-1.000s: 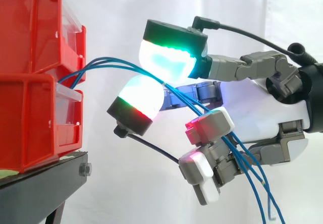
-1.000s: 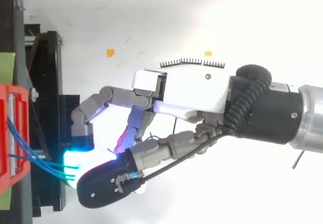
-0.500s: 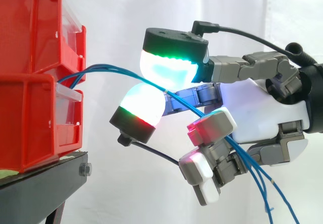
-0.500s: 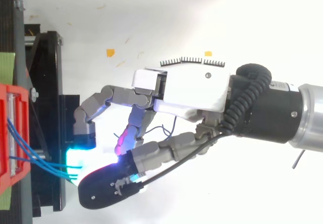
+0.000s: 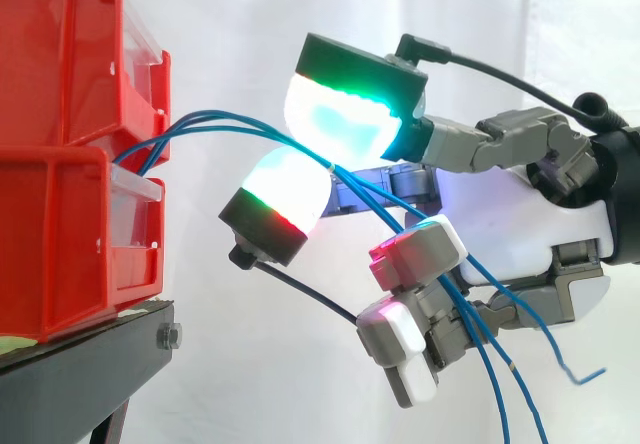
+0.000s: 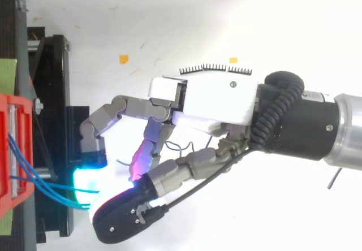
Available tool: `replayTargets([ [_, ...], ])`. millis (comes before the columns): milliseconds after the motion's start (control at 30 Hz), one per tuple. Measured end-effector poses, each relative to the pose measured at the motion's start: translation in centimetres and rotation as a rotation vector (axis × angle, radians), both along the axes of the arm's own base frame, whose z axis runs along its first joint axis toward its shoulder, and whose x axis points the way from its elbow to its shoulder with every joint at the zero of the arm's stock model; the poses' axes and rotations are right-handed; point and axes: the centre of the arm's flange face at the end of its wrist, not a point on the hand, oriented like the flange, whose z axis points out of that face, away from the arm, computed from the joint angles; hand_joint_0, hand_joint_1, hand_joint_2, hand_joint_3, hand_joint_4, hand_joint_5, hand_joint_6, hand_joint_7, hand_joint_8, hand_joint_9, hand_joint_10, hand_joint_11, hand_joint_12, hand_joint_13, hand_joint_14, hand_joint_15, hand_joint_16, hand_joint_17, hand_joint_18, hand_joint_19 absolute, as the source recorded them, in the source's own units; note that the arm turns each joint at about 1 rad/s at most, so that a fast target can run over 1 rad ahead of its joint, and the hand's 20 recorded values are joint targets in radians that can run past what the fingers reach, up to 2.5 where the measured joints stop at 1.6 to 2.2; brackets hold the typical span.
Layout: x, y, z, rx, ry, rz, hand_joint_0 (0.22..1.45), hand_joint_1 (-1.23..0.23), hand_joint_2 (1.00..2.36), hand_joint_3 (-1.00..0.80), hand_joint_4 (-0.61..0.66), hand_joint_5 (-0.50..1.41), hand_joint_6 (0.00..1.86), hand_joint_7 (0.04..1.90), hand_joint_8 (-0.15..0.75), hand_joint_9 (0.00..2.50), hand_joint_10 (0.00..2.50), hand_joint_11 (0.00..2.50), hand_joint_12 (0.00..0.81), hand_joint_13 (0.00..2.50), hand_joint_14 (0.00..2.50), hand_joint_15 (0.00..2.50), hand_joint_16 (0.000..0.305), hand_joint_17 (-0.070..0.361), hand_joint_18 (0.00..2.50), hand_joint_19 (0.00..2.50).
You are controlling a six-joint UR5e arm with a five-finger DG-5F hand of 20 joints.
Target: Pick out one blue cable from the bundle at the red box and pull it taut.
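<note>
You held the hand [image 5: 520, 224] just beside the red boxes [image 5: 70, 224], its upper fingers [image 5: 345, 114] pinching the blue cables [image 5: 215, 120] where they arched out between the boxes. Several strands ran through together and hung slack below, so likely none was singled out yet.

Black stand [image 5: 90, 364] (bolt [image 5: 168, 337] at its corner) before white curtain [image 5: 250, 44].
</note>
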Motion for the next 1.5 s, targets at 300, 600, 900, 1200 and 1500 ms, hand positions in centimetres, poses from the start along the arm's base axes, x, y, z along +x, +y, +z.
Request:
replayTargets([
  [300,-0.01,-0.01,-0.02,0.0,0.0,0.0,0.8,-0.95,1.0,-0.5,-0.36,-0.09,0.95,1.16,0.261,1.42,0.04,0.93,0.313,1.14,0.03,0.67,0.042,0.095,0.98,0.66],
  [600,-0.03,0.0,-0.05,0.0,0.001,0.0,0.78,-0.99,1.0,-0.5,-0.33,-0.09,0.94,1.14,0.255,1.42,0.03,0.94,0.314,1.14,0.03,0.68,0.042,0.095,0.97,0.66],
  [900,-0.1,-0.06,-0.22,-0.001,0.005,0.0,0.74,-1.0,1.0,-0.5,-0.29,-0.08,0.94,1.12,0.256,1.42,0.04,0.94,0.316,1.13,0.03,0.69,0.042,0.095,0.96,0.66],
  [1200,-0.16,-0.18,-0.35,-0.001,0.008,-0.001,0.69,-1.0,1.0,-0.5,-0.21,-0.08,0.93,1.03,0.266,1.42,0.04,0.94,0.319,1.13,0.03,0.69,0.042,0.095,0.96,0.66],
  [1500,-0.17,-0.22,-0.37,-0.001,0.008,0.0,0.52,-0.94,1.0,-0.5,-0.07,-0.08,0.89,0.95,0.29,1.41,0.04,0.9,0.337,1.12,0.03,0.69,0.046,0.103,0.96,0.65],
])
